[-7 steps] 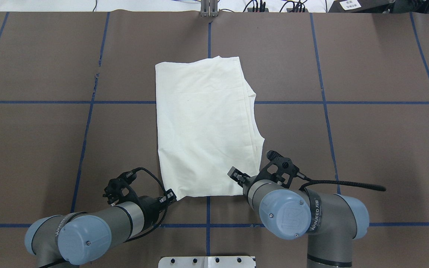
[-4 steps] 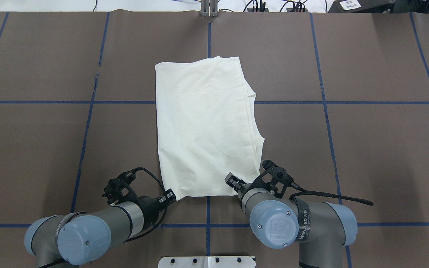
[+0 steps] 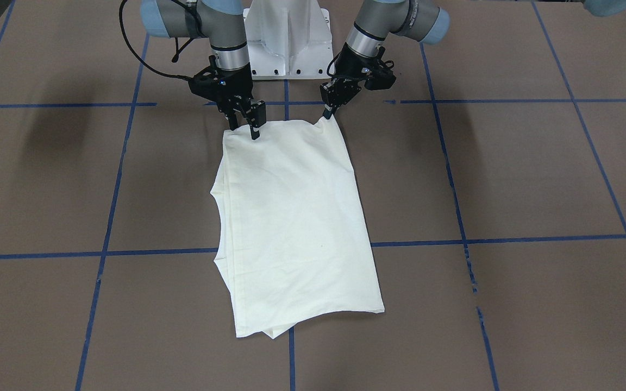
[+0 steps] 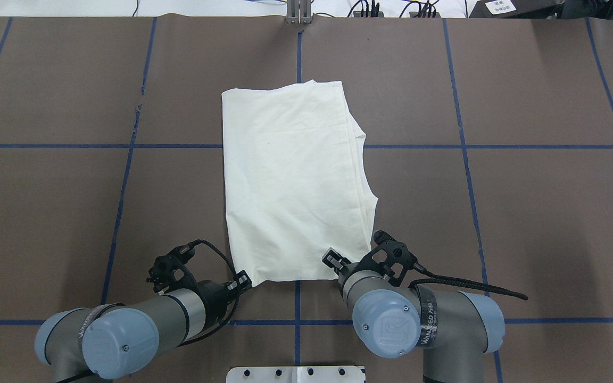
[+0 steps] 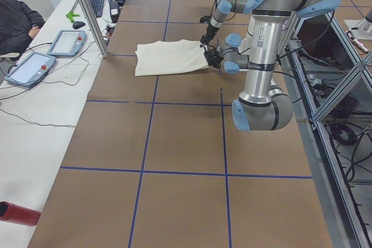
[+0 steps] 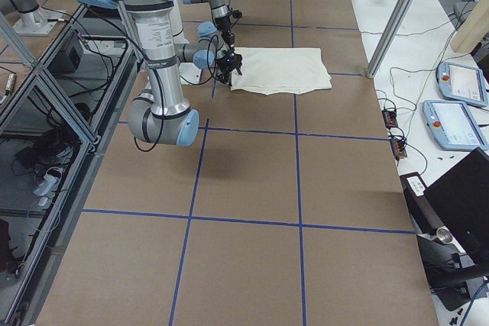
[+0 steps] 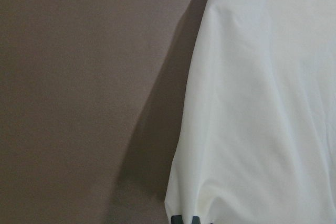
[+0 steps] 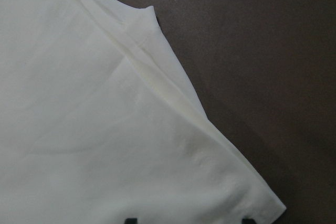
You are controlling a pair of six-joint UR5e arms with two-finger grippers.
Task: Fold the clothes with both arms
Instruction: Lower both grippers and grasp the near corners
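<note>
The cream-white shirt [image 4: 290, 181] lies folded lengthwise on the brown table, plain side up; no print shows. It also shows in the front-facing view [image 3: 291, 217]. My left gripper [image 4: 243, 280] is shut on the shirt's near left corner, which rises slightly to it in the front-facing view [image 3: 327, 112]. The left wrist view shows cloth [image 7: 262, 103] pinched between close fingertips [image 7: 176, 220]. My right gripper [image 4: 332, 259] is open at the near right corner [image 3: 245, 129], low over the cloth. In the right wrist view its fingertips [image 8: 131, 220] stand wide apart over the layered edge [image 8: 157, 77].
The white pedestal base [image 4: 296, 374] stands at the near table edge between the arms. Blue tape lines [image 4: 125, 146] grid the brown surface. A metal post [image 4: 298, 13] stands at the far edge. Tablets [image 5: 32, 65] lie on the side desk.
My right arm has lowered its gripper toward the near right corner. The left arm and the shirt have not moved.
</note>
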